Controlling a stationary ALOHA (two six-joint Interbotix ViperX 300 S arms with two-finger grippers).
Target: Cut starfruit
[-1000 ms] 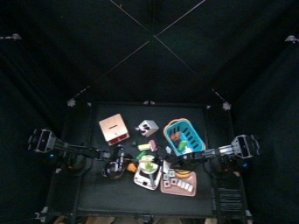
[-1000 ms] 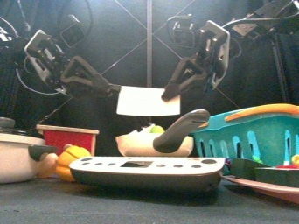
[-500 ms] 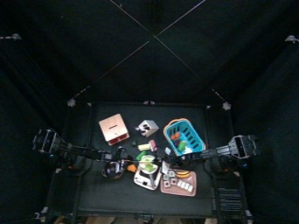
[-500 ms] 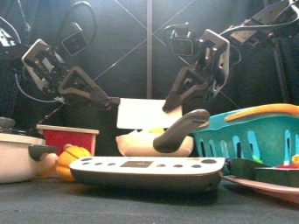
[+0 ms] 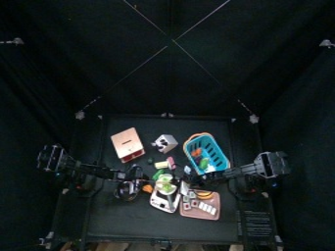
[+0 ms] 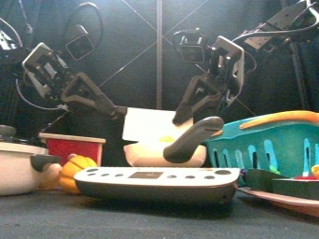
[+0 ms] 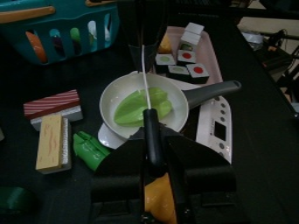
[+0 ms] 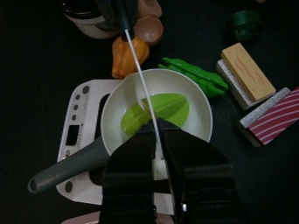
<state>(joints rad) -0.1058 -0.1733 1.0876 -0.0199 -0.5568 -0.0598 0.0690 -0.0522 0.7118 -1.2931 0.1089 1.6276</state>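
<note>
The green starfruit (image 7: 149, 105) (image 8: 156, 112) lies in a white pan (image 7: 117, 92) (image 8: 198, 101) that sits on a white scale (image 7: 218, 122) (image 8: 84, 118). My left gripper (image 7: 149, 149) is shut on a knife's black handle. Its blade (image 7: 142, 66) runs edge-on over the fruit. In the right wrist view a thin blade (image 8: 138, 66) also runs from between the shut jaws of my right gripper (image 8: 165, 149) across the starfruit. From the front, a flat white blade (image 6: 152, 123) hangs just above the pan (image 6: 156, 151), between both grippers.
A teal basket (image 5: 205, 150) (image 6: 268, 140) stands right of the pan, with a pink tray (image 5: 203, 203) of toy food near it. A red box (image 5: 127, 142), a pot (image 6: 15, 163), green beans (image 8: 198, 77) and block foods (image 7: 52, 105) surround the scale.
The white blade has come down in the front view, from well above the pan to just over it. Both arms lowered with it.
</note>
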